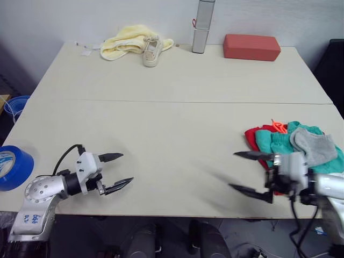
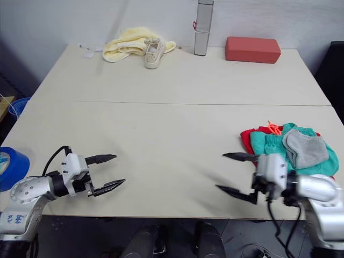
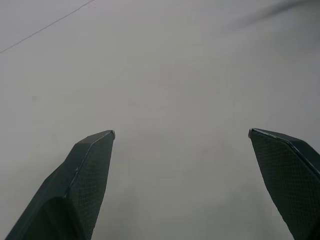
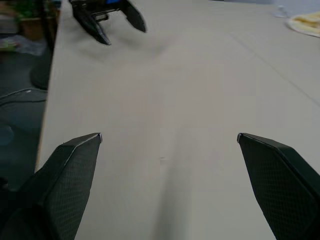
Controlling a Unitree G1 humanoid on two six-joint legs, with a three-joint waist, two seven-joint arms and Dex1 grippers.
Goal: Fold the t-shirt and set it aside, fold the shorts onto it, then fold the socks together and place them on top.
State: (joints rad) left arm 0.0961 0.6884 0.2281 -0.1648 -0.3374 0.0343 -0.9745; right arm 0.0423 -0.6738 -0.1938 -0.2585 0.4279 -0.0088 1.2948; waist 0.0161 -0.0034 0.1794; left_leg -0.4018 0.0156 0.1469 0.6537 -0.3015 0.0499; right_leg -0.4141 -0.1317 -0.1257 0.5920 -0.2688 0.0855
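We judge the task nearly done: the socks (image 2: 305, 148) lie atop the shorts (image 2: 269, 144), which cover the t-shirt (image 2: 248, 138), stacked at the table's (image 2: 177, 107) right edge. Both our left pincer (image 2: 109, 171) and right pincer (image 2: 235, 174) are released, empty, the right one beside that stack.

Tabletop (image 1: 177, 129) was smooth, matt, cream laminate-looking board with a thin seam across it. T-shirt (image 2: 248, 138) was soft red cloth; shorts (image 2: 269, 144) were teal cloth, crumpled. Socks (image 2: 304, 149) looked like grey knit, slightly fuzzy. Left end effector (image 1: 118, 171) and right end effector (image 2: 236, 174) had matt black fingers (image 3: 82, 175) with a fine woven texture, on brushed metal housings. Yellow cloth (image 1: 124, 42) looked like terry. Red block (image 1: 251, 47) was matt. Canister (image 1: 202, 26) was clear, see-through. Tape roll (image 1: 12, 167) was glossy blue.
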